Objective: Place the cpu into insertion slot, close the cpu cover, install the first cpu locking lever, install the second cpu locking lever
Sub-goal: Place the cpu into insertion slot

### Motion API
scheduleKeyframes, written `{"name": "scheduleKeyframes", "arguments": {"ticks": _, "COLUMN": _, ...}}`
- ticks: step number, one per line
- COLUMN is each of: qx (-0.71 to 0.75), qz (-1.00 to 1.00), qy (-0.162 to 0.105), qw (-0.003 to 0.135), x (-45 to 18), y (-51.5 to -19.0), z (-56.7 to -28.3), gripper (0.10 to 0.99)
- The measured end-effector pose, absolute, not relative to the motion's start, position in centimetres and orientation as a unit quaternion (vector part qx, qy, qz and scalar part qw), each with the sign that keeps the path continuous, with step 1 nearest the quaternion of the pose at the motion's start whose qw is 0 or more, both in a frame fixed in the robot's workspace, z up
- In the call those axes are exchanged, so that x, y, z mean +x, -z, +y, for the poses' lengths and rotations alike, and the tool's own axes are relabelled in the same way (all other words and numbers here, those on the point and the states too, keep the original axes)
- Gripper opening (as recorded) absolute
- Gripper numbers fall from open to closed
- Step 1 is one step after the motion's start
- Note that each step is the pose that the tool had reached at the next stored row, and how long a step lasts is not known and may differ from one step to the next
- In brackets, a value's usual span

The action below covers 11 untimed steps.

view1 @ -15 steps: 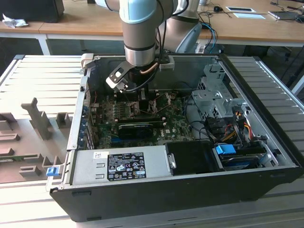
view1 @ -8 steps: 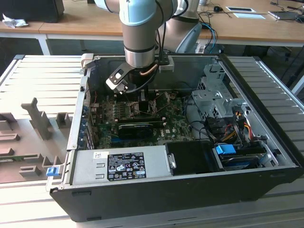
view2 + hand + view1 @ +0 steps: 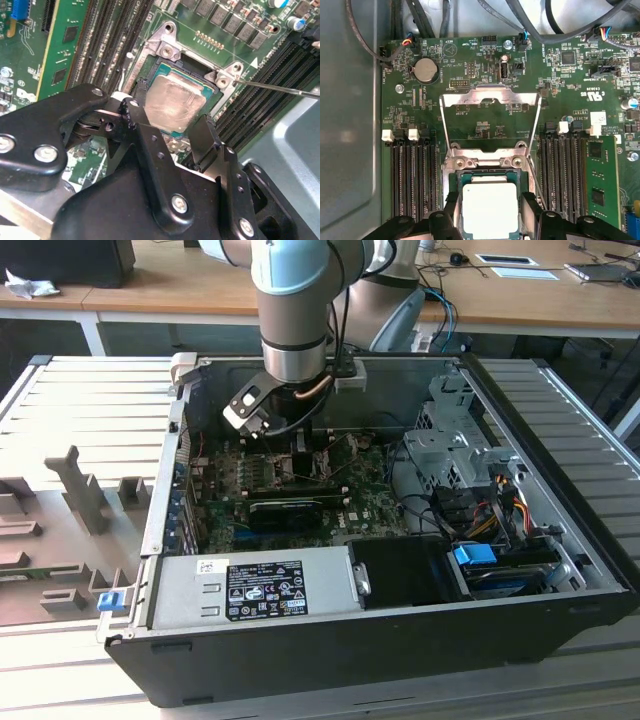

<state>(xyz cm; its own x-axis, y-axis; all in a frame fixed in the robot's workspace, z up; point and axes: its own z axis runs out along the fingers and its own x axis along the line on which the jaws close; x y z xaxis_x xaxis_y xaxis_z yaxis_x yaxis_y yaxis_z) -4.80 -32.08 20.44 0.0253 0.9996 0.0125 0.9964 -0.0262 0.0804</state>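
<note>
1. Closest to the wrist, the gripper (image 3: 170, 125) is standing open around the cpu (image 3: 172, 102). In both wrist views its black fingers (image 3: 451, 215) are standing open on either side of it, which is keeping the silvery face untouched.
2. The cpu (image 3: 489, 207) is sitting right at the insertion slot (image 3: 175, 65), squared up with it. In the second wrist view it is looking level, but I cannot tell whether its underside is touching the socket, so I am not judging whether it is seated.
3. Just beyond, the slot's silvery rim with its two screws is showing, and the dark socket edge is peeking out around the chip.
4. Past that, the cpu cover (image 3: 490, 96) is standing swung open on its hinge, its big window framing the green board (image 3: 485, 65). That is leaving the slot free for the chip.
5. A thin locking lever (image 3: 280, 89) is sticking out to one side, unlatched, clear of the cover.
6. Memory slots (image 3: 412, 175) are flanking the socket on both sides.
7. Farthest out, in the exterior view, the arm (image 3: 295, 320) is reaching straight down into the open computer case (image 3: 350, 640).
</note>
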Motion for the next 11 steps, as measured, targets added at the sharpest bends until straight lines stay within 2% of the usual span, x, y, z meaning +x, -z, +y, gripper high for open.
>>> {"name": "scheduleKeyframes", "arguments": {"ticks": 3, "qx": 0.716, "qz": 0.697, "qy": -0.031, "qw": 0.025, "x": -4.78, "y": -21.33, "z": -32.07, "gripper": 0.592}}
{"name": "scheduleKeyframes", "arguments": {"ticks": 4, "qx": 0.716, "qz": 0.697, "qy": -0.031, "qw": 0.025, "x": -4.78, "y": -21.38, "z": -32.07, "gripper": 0.459}}
{"name": "scheduleKeyframes", "arguments": {"ticks": 6, "qx": 0.716, "qz": 0.697, "qy": -0.031, "qw": 0.025, "x": -4.78, "y": -21.42, "z": -32.07, "gripper": 0.341}}
{"name": "scheduleKeyframes", "arguments": {"ticks": 7, "qx": 0.716, "qz": 0.697, "qy": -0.031, "qw": 0.025, "x": -4.78, "y": -21.45, "z": -32.07, "gripper": 0.341}}
{"name": "scheduleKeyframes", "arguments": {"ticks": 9, "qx": 0.716, "qz": 0.697, "qy": -0.030, "qw": 0.026, "x": -4.78, "y": -21.66, "z": -32.07, "gripper": 0.106}}
{"name": "scheduleKeyframes", "arguments": {"ticks": 11, "qx": 0.716, "qz": 0.697, "qy": -0.029, "qw": 0.026, "x": -4.78, "y": -21.81, "z": -32.07, "gripper": 0.106}}
